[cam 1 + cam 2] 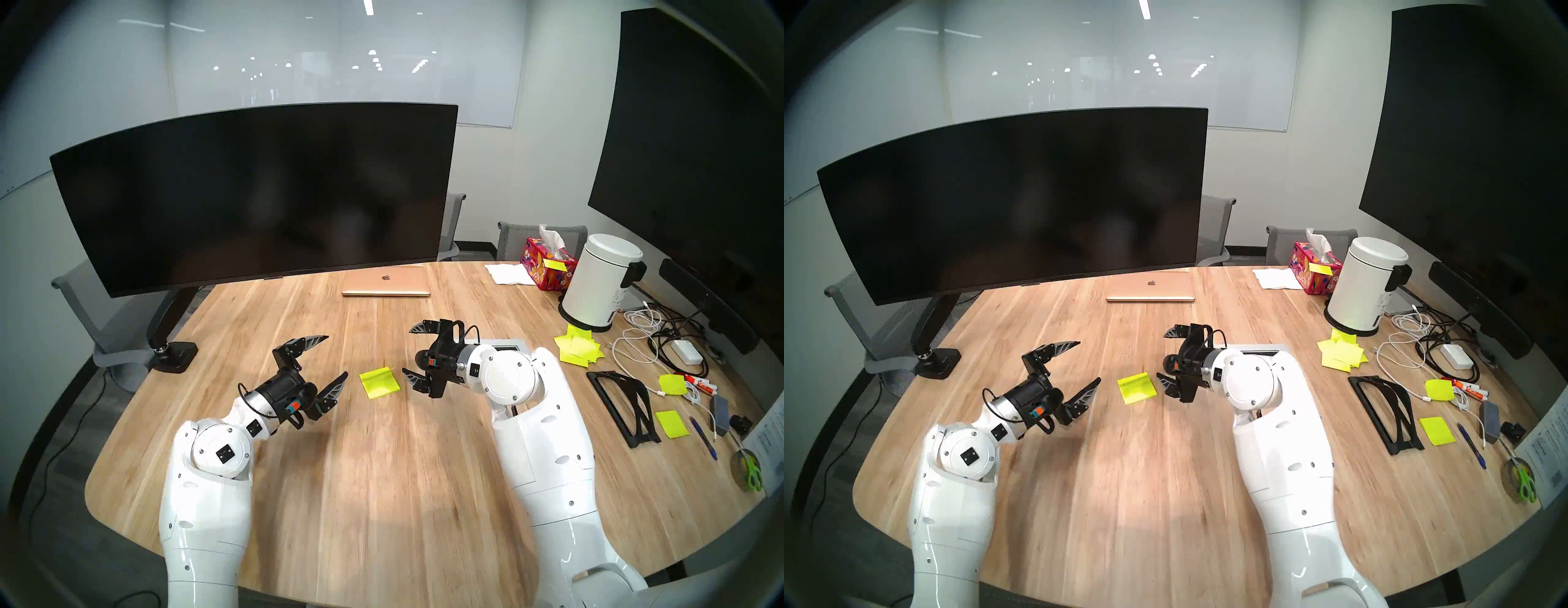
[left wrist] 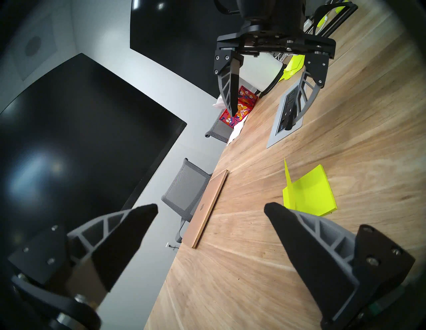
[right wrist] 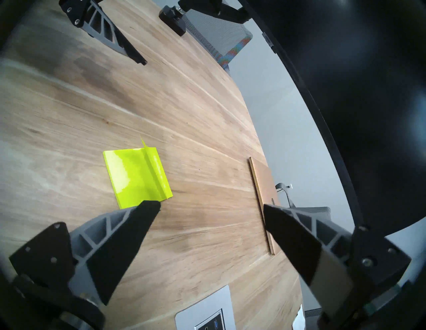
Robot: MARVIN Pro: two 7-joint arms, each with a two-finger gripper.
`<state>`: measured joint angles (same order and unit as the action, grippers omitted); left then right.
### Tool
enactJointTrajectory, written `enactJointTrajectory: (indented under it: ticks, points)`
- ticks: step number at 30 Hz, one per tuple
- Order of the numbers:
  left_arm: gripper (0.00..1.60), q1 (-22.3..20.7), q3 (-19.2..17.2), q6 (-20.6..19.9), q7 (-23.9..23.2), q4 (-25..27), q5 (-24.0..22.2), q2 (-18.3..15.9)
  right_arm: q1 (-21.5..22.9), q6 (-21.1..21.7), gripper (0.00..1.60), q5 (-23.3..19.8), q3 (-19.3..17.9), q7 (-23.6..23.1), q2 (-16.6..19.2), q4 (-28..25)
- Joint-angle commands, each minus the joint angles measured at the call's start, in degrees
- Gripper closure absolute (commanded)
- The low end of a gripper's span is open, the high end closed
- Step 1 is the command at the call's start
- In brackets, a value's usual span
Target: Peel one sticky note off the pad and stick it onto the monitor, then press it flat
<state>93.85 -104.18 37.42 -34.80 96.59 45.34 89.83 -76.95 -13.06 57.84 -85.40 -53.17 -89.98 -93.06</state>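
Observation:
The neon yellow-green pad [image 1: 379, 383] [image 1: 1137, 387] lies flat on the wooden table between my two grippers. Its top sticky note [image 2: 288, 177] is curled up along the far edge. My left gripper [image 1: 336, 356] [image 2: 210, 206] hovers open just left of the pad, holding nothing. Just right of the pad, my right gripper [image 1: 407, 350] [image 3: 211, 205] is also open and empty, one fingertip close to the pad [image 3: 136, 177]. The wide curved black monitor [image 1: 254, 195] [image 1: 1013, 199] stands behind them on its arm mount, with a bare screen.
A closed gold laptop [image 1: 386, 282] lies under the monitor's right end. At right stand a tissue box [image 1: 547, 267], a white bin [image 1: 598, 282], a messy pile of yellow sheets [image 1: 579, 350], cables [image 1: 653, 335] and a black stand [image 1: 623, 403]. A socket panel [image 2: 285, 119] sits beneath my right arm.

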Motion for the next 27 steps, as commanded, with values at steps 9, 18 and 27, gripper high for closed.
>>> enactJointTrajectory:
  ticks: [9,18,27]
  points:
    - [0.00,-0.33,-0.08,0.06,0.14,0.90,-0.08,0.06,4.33,-3.35,0.00,-0.06,0.89,-0.81,1.61,2.59]
    - [0.00,-0.34,-0.10,0.08,0.12,0.89,-0.07,0.08,4.98,-4.27,0.00,-0.17,1.58,-2.00,2.07,2.90]
    - [0.00,-0.34,-0.12,0.09,0.10,0.91,-0.05,0.11,3.79,-5.11,0.00,-0.13,2.71,-4.00,2.62,1.76]
